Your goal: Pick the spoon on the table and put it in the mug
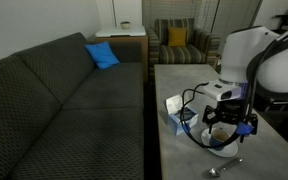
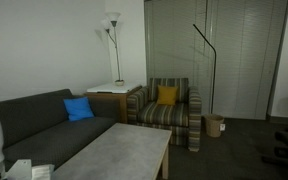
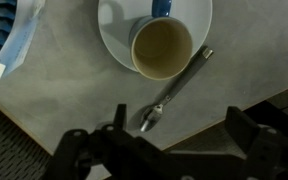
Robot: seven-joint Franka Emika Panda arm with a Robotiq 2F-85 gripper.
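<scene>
In the wrist view the dark blue mug (image 3: 162, 45) with its light inside stands on the white saucer (image 3: 116, 35) on the grey table (image 3: 64, 80). The slim silvery spoon (image 3: 174, 90) lies flat on the table just beside the saucer, bowl end towards me. My gripper (image 3: 182, 135) is open and empty, above the mug and saucer. In an exterior view the gripper (image 1: 227, 124) hangs over the mug (image 1: 220, 132) and saucer (image 1: 216, 148), and the spoon (image 1: 224, 168) lies near the table's front edge.
A white-and-blue box (image 1: 174, 108) stands beside the saucer and shows in the wrist view (image 3: 4, 30). A dark sofa (image 1: 64, 95) runs along the table. A striped armchair (image 2: 169, 108) stands at the far end. The table edge (image 3: 234, 85) is close to the spoon.
</scene>
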